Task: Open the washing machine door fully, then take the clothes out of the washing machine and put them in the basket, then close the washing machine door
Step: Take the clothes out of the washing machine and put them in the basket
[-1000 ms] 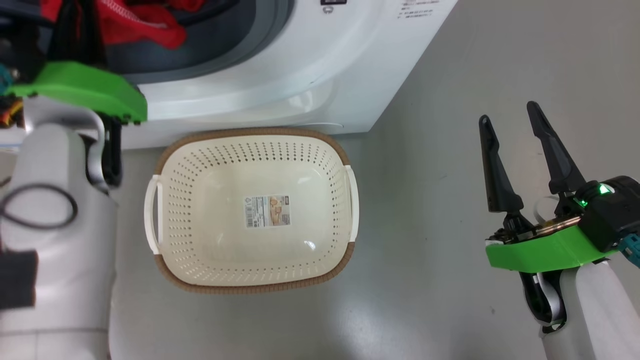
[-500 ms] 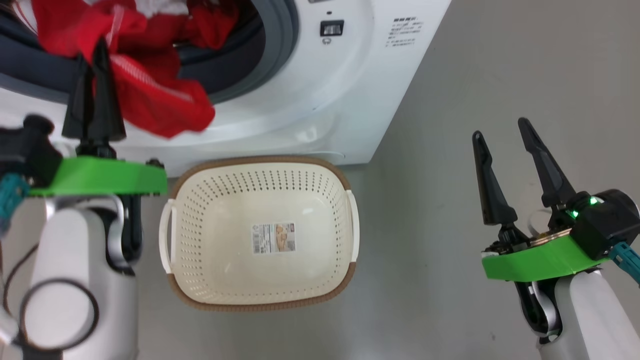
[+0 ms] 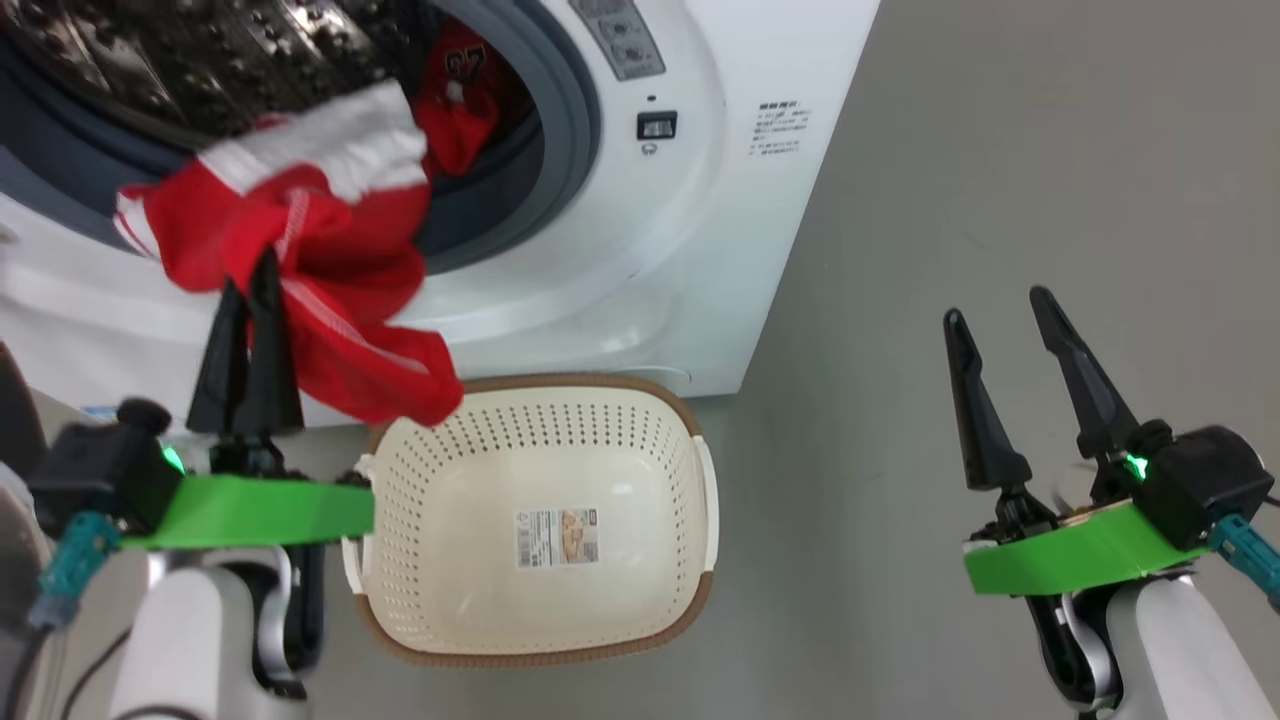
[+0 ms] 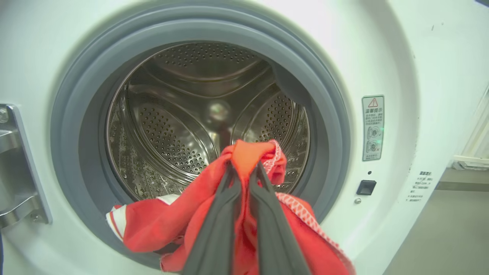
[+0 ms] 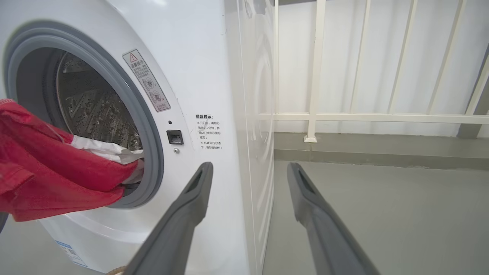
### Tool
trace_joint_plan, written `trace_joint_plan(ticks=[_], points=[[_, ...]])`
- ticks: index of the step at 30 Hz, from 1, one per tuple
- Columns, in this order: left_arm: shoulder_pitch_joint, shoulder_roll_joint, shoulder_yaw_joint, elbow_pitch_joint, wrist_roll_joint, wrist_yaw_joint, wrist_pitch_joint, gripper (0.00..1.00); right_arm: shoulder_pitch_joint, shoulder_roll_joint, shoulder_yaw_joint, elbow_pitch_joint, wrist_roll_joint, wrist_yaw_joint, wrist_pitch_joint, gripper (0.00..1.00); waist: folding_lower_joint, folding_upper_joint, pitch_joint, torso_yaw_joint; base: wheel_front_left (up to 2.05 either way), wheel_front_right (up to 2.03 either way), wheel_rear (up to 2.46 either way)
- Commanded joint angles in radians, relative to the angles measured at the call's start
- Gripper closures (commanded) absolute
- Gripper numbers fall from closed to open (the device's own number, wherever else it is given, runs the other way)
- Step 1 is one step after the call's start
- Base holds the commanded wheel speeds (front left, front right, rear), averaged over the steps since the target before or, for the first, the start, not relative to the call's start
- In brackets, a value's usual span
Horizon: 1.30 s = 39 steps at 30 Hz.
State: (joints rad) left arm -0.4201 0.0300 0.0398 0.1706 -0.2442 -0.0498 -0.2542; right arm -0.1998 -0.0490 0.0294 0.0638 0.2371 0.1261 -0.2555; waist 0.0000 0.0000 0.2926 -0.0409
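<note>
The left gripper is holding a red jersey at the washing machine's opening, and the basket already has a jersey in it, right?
No: the head view shows the basket holding just its label sticker, no jersey. The left gripper does hold the red jersey at the opening of the washing machine.

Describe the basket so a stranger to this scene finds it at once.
Start at the big white washing machine. On the grey floor in front of it sits the basket. It alone is cream and perforated, with a brown woven-look rim.
</note>
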Motion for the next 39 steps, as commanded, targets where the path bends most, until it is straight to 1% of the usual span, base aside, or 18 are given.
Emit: trace_joint_plan(ticks=[1, 14, 20, 27, 33, 39], points=[[0.022, 0.021, 0.019, -0.045, -0.010, 0.013, -0.008, 1.00, 0.012, -0.001, 0.018, -0.021, 0.004, 0.005, -0.006, 0.00, 0.0000, 0.0000, -0.026, 0.004, 0.00, 0.00, 0.00], [0.157, 0.020, -0.062, -0.115, -0.038, 0.062, -0.008, 1.00, 0.040, -0.001, 0.013, -0.016, 0.015, 0.005, -0.006, 0.00, 0.0000, 0.0000, -0.080, 0.011, 0.00, 0.00, 0.00], [0.189, 0.020, -0.075, -0.119, -0.044, 0.073, -0.008, 1.00, 0.057, -0.001, 0.010, -0.013, 0.016, 0.005, -0.006, 0.00, 0.0000, 0.0000, -0.105, 0.012, 0.00, 0.00, 0.00], [0.183, 0.020, -0.096, -0.082, -0.067, 0.076, -0.008, 1.00, 0.055, -0.001, 0.013, -0.019, 0.014, 0.005, -0.006, 0.00, 0.0000, 0.0000, -0.096, 0.010, 0.00, 0.00, 0.00], [0.118, 0.020, -0.122, 0.029, -0.106, 0.065, -0.008, 1.00, 0.047, -0.001, 0.019, -0.014, 0.014, 0.005, -0.006, 0.00, 0.0000, 0.0000, -0.068, 0.008, 0.00, 0.00, 0.00], [0.027, 0.020, -0.154, 0.201, -0.124, 0.050, -0.008, 1.00, 0.034, -0.001, 0.024, -0.009, 0.009, 0.005, -0.006, 0.00, 0.0000, 0.0000, -0.042, 0.004, 0.00, 0.00, 0.00]])
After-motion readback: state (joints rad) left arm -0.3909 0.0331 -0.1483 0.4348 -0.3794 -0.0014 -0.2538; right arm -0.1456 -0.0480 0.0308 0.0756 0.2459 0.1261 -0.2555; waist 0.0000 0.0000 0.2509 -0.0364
